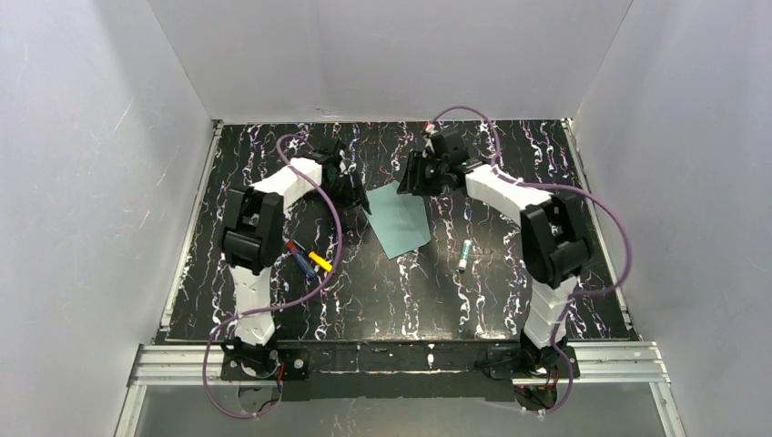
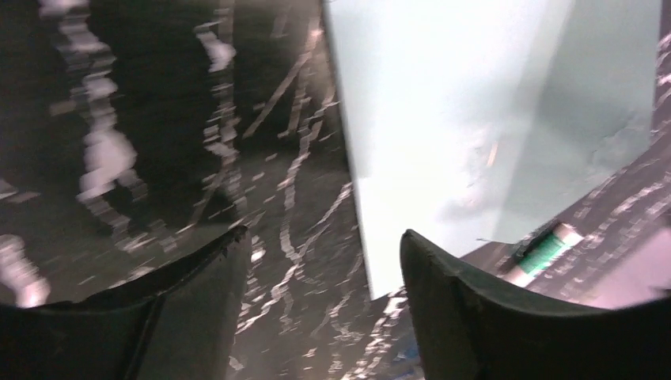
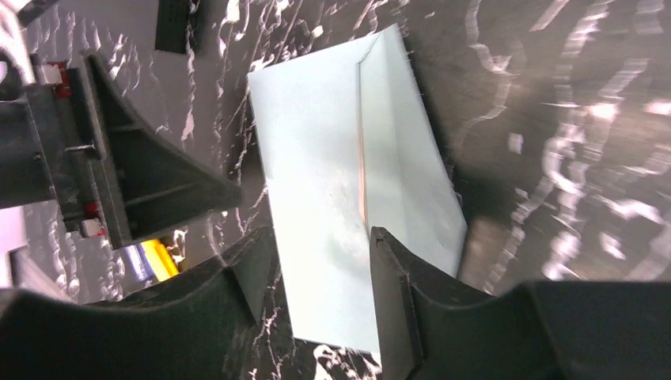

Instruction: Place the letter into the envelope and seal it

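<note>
The bench (image 1: 510, 300) is black, marbled with white streaks and faint purple flecks. The envelope (image 1: 401, 221) is plain pale teal, with a thin tan line along its flap edge. The glue stick (image 1: 465, 254) is white with a green band. The pens (image 1: 305, 258) are red, blue and yellow. Both arms, left (image 1: 250, 291) and right (image 1: 546, 305), are white with black joints and trail purple cables (image 1: 332, 228). The left gripper (image 2: 324, 245) and right gripper (image 3: 320, 237) have black jaws. The walls (image 1: 391, 55) are pale grey and the rail (image 1: 401, 362) is silver.
</note>
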Action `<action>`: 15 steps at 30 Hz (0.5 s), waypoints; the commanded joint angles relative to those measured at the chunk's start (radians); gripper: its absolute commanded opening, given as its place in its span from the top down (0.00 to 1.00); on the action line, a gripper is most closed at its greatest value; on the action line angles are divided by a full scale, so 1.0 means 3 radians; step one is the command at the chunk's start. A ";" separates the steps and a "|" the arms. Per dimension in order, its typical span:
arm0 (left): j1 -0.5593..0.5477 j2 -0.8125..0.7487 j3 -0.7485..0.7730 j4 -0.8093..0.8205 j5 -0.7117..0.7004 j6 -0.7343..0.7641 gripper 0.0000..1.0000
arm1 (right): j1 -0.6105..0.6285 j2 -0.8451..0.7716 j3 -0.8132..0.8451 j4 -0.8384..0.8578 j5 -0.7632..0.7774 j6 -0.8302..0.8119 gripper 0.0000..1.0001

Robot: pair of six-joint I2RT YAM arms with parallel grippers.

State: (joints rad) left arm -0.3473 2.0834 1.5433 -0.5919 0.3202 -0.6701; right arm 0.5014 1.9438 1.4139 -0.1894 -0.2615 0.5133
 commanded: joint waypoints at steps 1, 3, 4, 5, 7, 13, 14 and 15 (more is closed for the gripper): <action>0.0082 -0.0741 -0.0156 -0.0357 -0.0801 0.0502 0.25 | -0.0018 -0.0654 0.0016 -0.0693 0.1129 -0.0249 0.39; 0.0098 -0.1016 -0.0227 -0.0443 -0.1007 0.0619 0.12 | -0.0029 -0.0879 -0.0111 -0.1194 0.1750 -0.0194 0.34; 0.0100 -0.1158 -0.0270 -0.0450 -0.1195 0.0670 0.03 | -0.0033 -0.0979 -0.0189 -0.1371 0.1979 -0.0149 0.30; 0.0101 -0.1301 -0.0327 -0.0451 -0.1322 0.0713 0.02 | -0.0039 -0.1087 -0.0307 -0.1534 0.2136 -0.0118 0.26; 0.0116 -0.1540 -0.0401 -0.0472 -0.1543 0.0750 0.02 | -0.0054 -0.1181 -0.0501 -0.1736 0.2218 -0.0073 0.21; 0.0335 -0.1981 -0.0568 -0.0627 -0.1603 0.0668 0.02 | -0.0096 -0.1303 -0.1100 -0.1823 0.1788 0.0278 0.20; 0.0382 -0.2041 -0.0631 -0.0606 -0.1533 0.0633 0.02 | -0.0097 -0.1306 -0.1180 -0.1760 0.1735 0.0297 0.22; 0.0410 -0.2122 -0.0711 -0.0544 -0.1452 0.0622 0.02 | -0.0097 -0.1297 -0.1227 -0.1722 0.1716 0.0320 0.25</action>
State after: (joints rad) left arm -0.2718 1.4986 1.4021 -0.7086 -0.0982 -0.4698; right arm 0.4740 1.5585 1.1046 -0.6708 0.2867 0.5449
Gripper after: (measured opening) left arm 0.982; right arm 0.789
